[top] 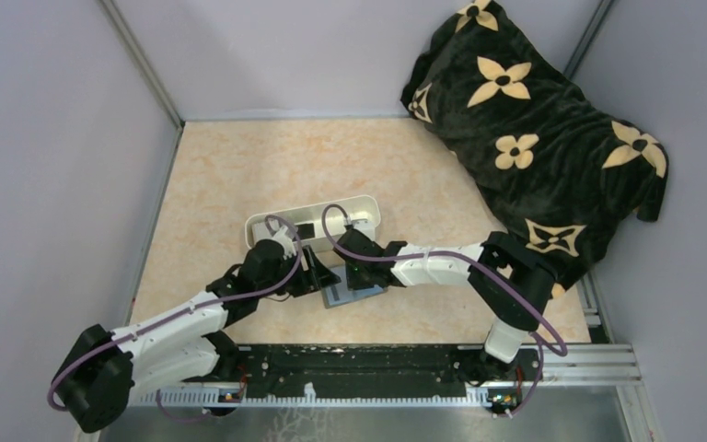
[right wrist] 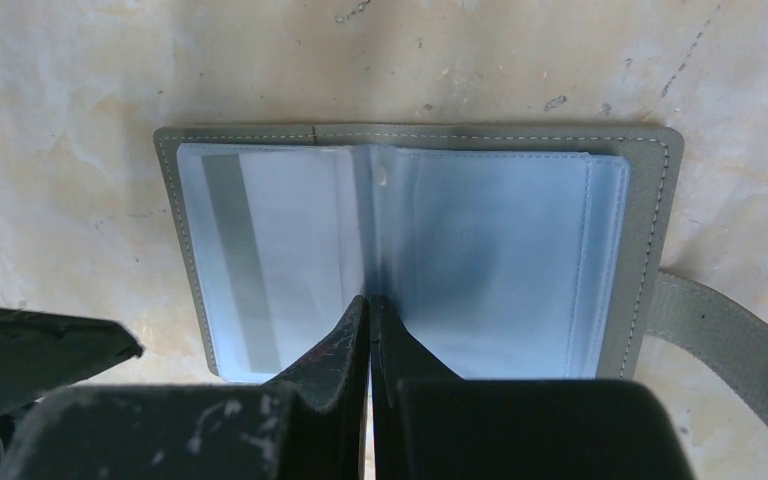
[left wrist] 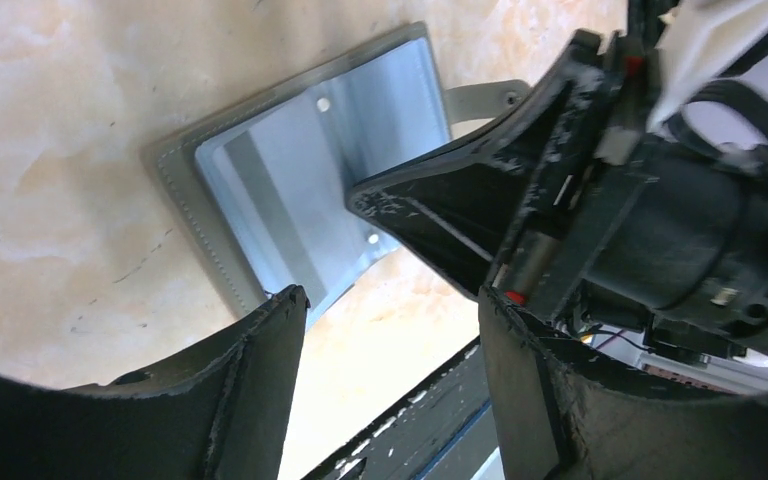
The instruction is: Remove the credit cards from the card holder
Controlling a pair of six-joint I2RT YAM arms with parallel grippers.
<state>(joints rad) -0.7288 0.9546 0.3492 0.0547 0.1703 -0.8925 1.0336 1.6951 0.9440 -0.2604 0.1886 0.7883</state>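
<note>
card holder (right wrist: 490, 250) lies open flat on the table (right wrist: 60, 90), between both grippers, on the near side of the white tray (top: 313, 216). In the right wrist view its long axis runs side to side, with the centre fold across it and the strap (right wrist: 720, 330) sticking out at the right end. pale card (right wrist: 260, 250) with a grey stripe sits in the left sleeve, long side parallel to the fold. right gripper (right wrist: 370, 305) is fully closed, tips on the fold at the near edge; can't tell if a sleeve is pinched. left gripper (left wrist: 390, 300) is partly open and empty, just beside the holder.

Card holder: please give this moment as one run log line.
card holder: open flat on table | right gripper: shut, tips at its fold | left gripper: open, empty | striped card: in pocket
</note>
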